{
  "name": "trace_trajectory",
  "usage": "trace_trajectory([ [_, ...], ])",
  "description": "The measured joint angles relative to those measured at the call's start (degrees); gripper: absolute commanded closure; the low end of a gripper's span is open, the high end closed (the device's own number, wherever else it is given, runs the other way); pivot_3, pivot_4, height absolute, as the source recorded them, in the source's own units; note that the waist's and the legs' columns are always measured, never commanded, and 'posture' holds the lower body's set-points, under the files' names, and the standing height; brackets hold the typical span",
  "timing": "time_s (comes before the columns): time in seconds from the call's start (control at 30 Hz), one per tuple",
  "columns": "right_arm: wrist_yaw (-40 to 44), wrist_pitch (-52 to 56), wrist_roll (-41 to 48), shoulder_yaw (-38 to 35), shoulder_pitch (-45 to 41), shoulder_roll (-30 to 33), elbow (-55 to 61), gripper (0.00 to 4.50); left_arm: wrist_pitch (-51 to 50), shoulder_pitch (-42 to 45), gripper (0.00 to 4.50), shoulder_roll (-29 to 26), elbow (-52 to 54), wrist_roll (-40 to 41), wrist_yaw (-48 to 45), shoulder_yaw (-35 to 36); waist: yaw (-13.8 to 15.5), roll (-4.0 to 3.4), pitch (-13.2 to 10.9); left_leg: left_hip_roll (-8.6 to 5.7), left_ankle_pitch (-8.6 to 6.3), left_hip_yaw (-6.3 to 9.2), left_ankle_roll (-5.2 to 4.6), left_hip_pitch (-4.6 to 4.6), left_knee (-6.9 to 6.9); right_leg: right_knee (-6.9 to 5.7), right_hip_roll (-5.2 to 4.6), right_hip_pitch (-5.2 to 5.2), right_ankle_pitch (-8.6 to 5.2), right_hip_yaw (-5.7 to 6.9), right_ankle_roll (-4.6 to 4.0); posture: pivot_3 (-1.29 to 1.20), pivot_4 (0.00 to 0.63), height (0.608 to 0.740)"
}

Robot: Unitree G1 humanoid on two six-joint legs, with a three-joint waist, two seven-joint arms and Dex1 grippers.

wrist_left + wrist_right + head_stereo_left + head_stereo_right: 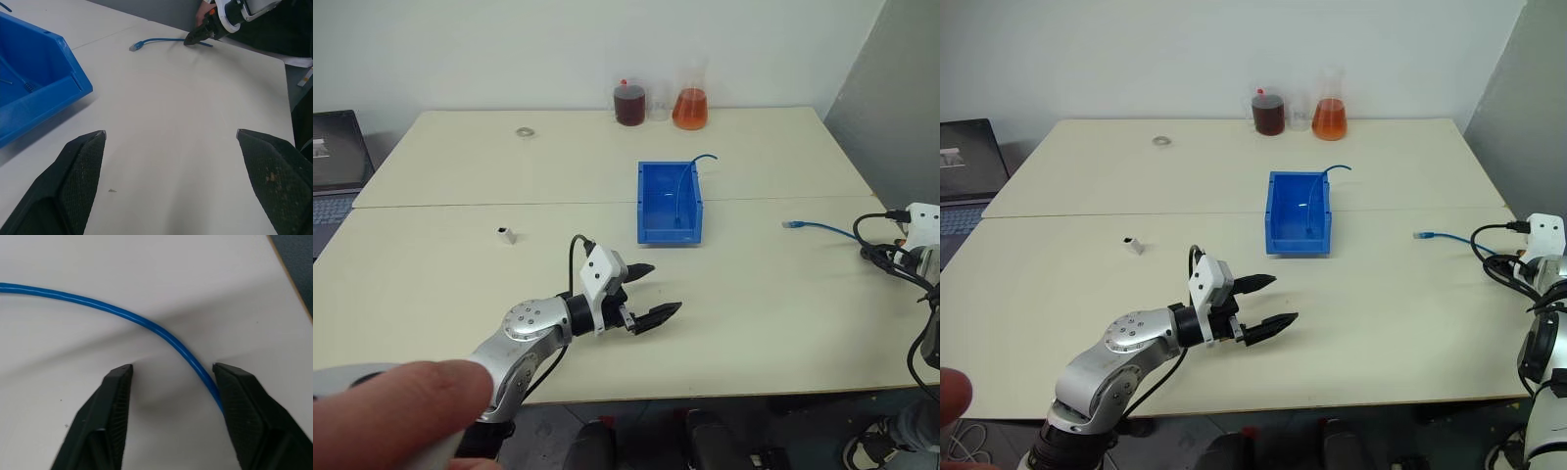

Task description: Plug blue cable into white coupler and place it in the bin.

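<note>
Our right gripper [171, 369] fingers straddle the blue cable [146, 323] on the table [754, 284], half closed, not yet pinching; it looks light and floppy, so we'd grip near the plug; left gripper [648, 291] fingers wide

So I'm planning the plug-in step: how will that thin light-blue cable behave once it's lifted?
The thin light-blue cable lies in a loose curve on the table, so it will probably sag and trail. It looks light. Its smooth round jacket sits beside one of the right gripper fingers and may slip sideways.
</note>
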State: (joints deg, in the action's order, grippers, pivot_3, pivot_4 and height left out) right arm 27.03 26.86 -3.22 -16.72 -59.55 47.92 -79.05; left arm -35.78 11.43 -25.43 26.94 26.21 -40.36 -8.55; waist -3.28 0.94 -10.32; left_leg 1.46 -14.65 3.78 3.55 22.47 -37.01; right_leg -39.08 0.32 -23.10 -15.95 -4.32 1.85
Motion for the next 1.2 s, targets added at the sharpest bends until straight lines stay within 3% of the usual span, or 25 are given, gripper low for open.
trace_trajectory([
  [0.13, 0.2, 0.0, -0.2, 0.2, 0.0, 0.0, 0.0, 3.63, 0.0, 0.0, 0.00, -0.2, 0.0, 0.1, 0.2, 0.1, 0.0, 0.00, 0.0, 0.00, 0.00, 0.00, 0.00, -0.01, 0.00, 0.00, 0.00, 0.00, 0.00, 0.00, 0.00, 0.00, 0.150, 0.740],
  [0.27, 0.4, 0.0, -0.2, 0.5, 0.0, 0.0, 0.0, 4.42, 0.0, 0.0, 0.00, -0.2, 0.0, 0.1, 0.3, 0.1, 0.0, 0.00, 0.0, 0.01, 0.00, 0.00, 0.00, -0.01, 0.00, 0.00, 0.01, 0.00, 0.00, 0.00, 0.00, 0.00, 0.150, 0.740],
  [0.93, 7.9, 6.4, -0.1, 3.7, -3.4, -0.1, 0.3, 4.42, 3.8, 1.4, 0.00, 2.7, -3.8, -1.5, 2.0, 0.0, 0.0, -0.01, 0.0, 0.01, 0.00, -0.01, 0.00, -0.01, 0.01, 0.00, 0.01, 0.00, 0.00, 0.00, 0.00, 0.00, 0.150, 0.740],
  [1.2, 26.2, 16.2, -0.3, 11.9, 0.8, 0.5, 10.1, 4.42, 4.0, -4.9, 0.00, -3.2, -3.5, -1.3, -0.3, 3.7, 0.0, -0.02, 0.0, 0.04, -0.01, 0.04, -0.01, -0.01, 0.02, 0.02, 0.01, 0.01, 0.00, 0.05, 0.00, 0.00, 0.150, 0.740],
])
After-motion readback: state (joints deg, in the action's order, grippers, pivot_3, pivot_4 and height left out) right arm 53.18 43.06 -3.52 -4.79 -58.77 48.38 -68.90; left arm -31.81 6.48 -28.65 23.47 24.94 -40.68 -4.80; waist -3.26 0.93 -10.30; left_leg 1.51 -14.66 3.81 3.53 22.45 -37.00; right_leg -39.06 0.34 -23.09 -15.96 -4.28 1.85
